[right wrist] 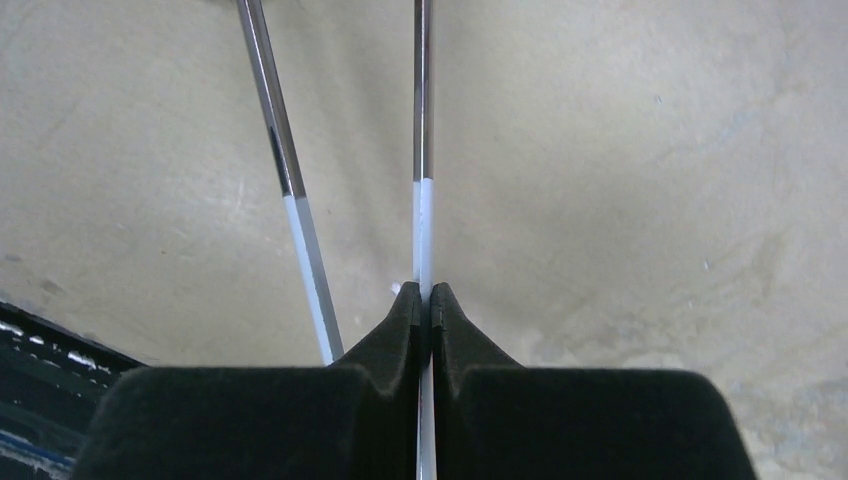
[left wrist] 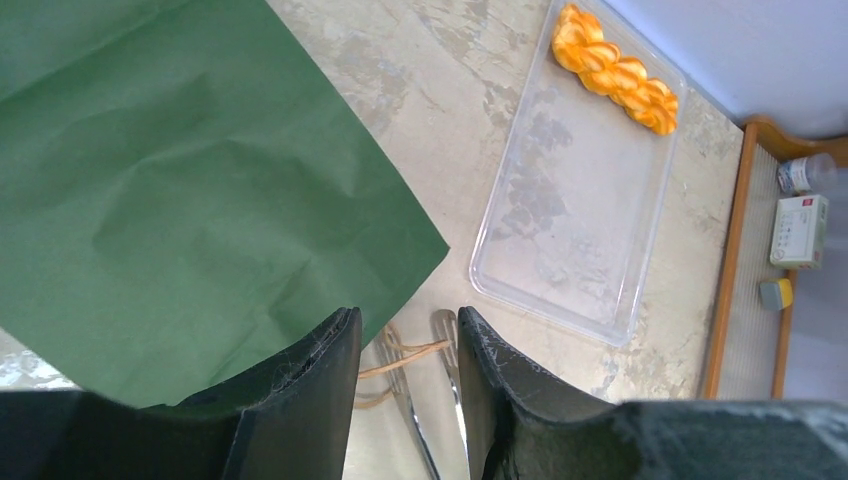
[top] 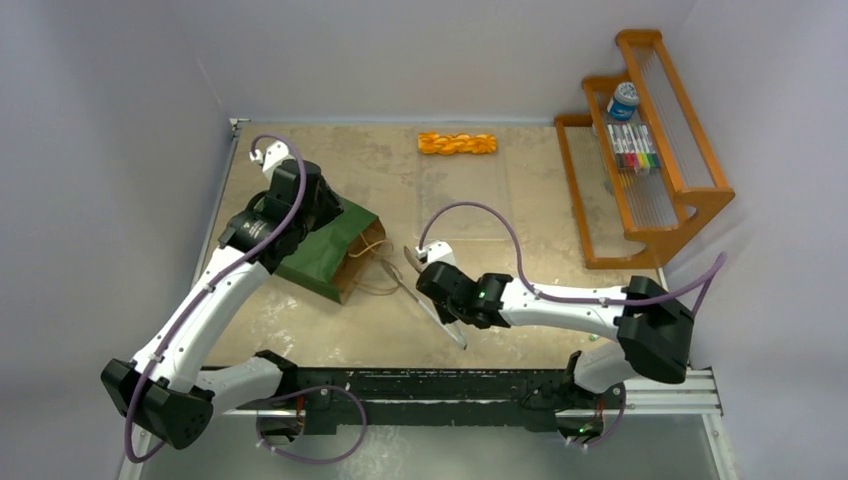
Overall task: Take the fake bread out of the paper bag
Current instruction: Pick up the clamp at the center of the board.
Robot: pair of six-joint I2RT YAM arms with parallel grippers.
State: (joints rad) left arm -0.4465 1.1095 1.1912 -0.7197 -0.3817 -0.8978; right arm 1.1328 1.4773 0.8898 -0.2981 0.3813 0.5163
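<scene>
The dark green paper bag (top: 335, 250) lies flat on the table at the left, its mouth and brown cord handles (top: 372, 262) pointing to the middle. My left gripper (top: 325, 208) hovers over the bag's far end; in the left wrist view its fingers (left wrist: 408, 320) stand open and hold nothing, beside the bag (left wrist: 180, 180). A braided orange fake bread (top: 457, 143) rests on a clear tray (left wrist: 560, 240) at the back. My right gripper (right wrist: 428, 292) is shut on one arm of the metal tongs (top: 412, 262), whose tips lie by the bag's mouth. The bag's inside is hidden.
A wooden rack (top: 690, 190) stands at the right edge with coloured markers (top: 632, 147) and a blue can (top: 623, 100) on it. The tongs' second arm (right wrist: 290, 190) spreads off to the left of my right fingers.
</scene>
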